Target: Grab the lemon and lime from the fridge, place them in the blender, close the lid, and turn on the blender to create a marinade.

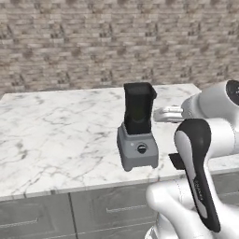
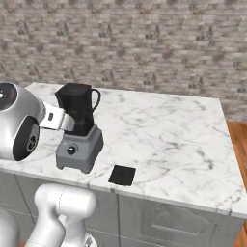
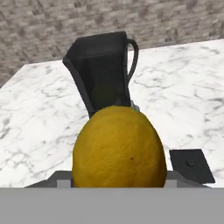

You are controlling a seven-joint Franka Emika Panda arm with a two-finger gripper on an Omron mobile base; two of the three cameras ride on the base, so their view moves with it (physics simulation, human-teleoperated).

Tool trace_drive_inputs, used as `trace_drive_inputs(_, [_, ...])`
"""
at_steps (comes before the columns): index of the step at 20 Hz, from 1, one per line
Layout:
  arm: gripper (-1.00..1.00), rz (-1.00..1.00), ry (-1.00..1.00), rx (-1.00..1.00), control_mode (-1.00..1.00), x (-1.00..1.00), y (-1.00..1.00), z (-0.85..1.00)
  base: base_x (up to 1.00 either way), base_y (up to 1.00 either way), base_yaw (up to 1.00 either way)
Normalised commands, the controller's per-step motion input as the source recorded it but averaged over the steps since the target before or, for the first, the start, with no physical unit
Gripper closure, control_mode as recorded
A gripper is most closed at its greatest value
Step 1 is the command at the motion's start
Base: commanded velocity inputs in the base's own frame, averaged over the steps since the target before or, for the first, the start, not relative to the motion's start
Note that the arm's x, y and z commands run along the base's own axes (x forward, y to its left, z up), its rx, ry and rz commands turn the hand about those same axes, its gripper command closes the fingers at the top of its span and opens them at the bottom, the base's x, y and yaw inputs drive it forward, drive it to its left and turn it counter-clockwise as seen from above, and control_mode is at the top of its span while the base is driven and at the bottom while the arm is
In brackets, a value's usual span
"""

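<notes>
Lemon (image 3: 119, 146) held in jaws, near blender (image 3: 103, 72) jar. Firm, round, smooth rind: likely to roll or slip; grip across middle. Lid (image 2: 122, 174) flat on desk (image 2: 169, 135).

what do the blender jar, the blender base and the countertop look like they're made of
Blender jar: dark, see-through plastic or glass, since a faint shape shows through its wall. Blender base: matte grey, plastic or painted metal, with no shine. Countertop: white marble or marble-look stone, polished, judging by its grey veining. All of it is rendered, so these are guesses.
</notes>
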Motion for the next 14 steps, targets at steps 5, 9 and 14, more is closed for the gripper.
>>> trace_drive_inputs(5, [1.0, 0.12, 0.07, -0.03, -1.0, 0.32, 0.01, 0.81, 0.0, 0.0, 0.0])
trace_drive_inputs(9, [1.0, 0.12, 0.28, -0.03, -1.0, 0.85, 0.11, 0.52, 0.0, 0.0, 0.0])
trace_drive_inputs(14, [1.0, 0.12, 0.18, -0.06, -1.0, 0.43, 0.11, 0.11, 0.0, 0.0, 0.0])
